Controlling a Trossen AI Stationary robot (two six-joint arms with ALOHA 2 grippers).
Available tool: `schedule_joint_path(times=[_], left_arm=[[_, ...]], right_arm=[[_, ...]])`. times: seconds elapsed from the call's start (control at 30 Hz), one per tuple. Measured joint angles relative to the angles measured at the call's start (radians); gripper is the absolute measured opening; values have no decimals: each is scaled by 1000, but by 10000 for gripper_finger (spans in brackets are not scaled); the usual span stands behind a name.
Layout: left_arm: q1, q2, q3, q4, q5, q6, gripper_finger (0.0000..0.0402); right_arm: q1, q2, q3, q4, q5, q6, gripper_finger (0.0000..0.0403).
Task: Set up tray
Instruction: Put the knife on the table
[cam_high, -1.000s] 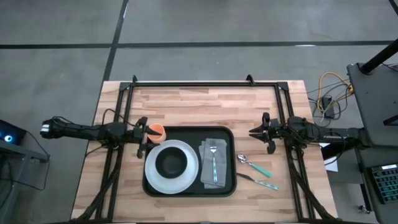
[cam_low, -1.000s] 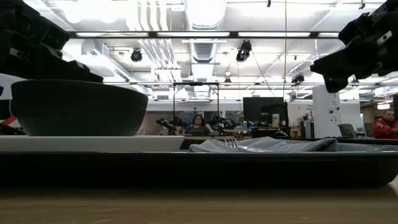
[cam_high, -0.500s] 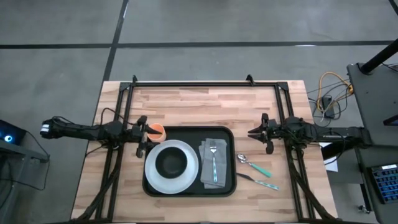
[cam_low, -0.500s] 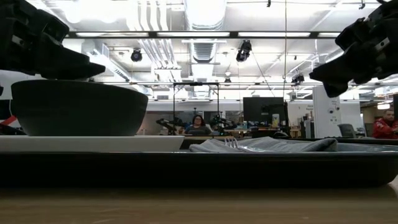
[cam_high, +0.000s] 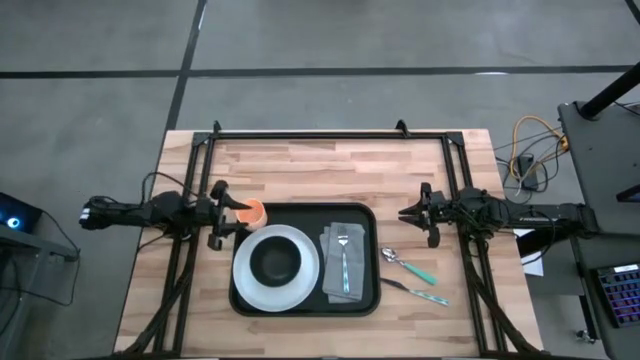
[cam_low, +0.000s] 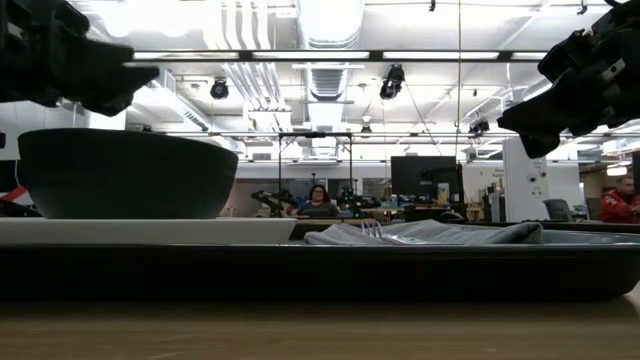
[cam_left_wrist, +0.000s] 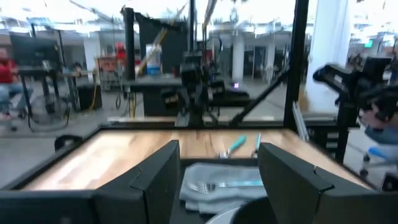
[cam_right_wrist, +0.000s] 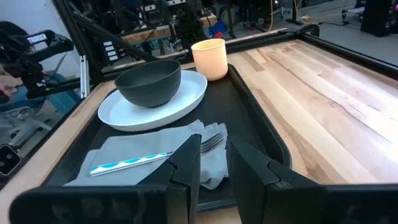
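Observation:
The black tray (cam_high: 372, 222) lies mid-table. On it sit a white plate (cam_high: 300, 285) with a dark bowl (cam_high: 275, 262), a grey napkin (cam_high: 332, 272) with a fork (cam_high: 343, 255), and an orange cup (cam_high: 252, 212) standing in its far left corner. My left gripper (cam_high: 228, 214) hovers open just left of the cup, level, fingers wide apart (cam_left_wrist: 217, 165). My right gripper (cam_high: 403, 213) hangs right of the tray, its fingers (cam_right_wrist: 214, 146) a narrow gap apart with nothing between them.
A spoon (cam_high: 408, 265) and a knife (cam_high: 418, 292), both teal-handled, lie on the wood right of the tray, near my right gripper. Bare tabletop (cam_high: 330, 165) stretches behind the tray up to the black frame rail (cam_high: 330, 135).
My left gripper has risen, tipping up to level with its fingers still wide apart. The cup stays upright in the tray's corner.

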Motion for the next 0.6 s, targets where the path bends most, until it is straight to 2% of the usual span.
schedule_joint_path(times=[0.13,0.6], left_arm=[[0,-1,-1,-57,5,-6,198],[0,32,0,-63,5,-25,198]], right_arm=[[1,0,0,-3,-2,32,68],[1,59,65,-40,-16,109,68]])
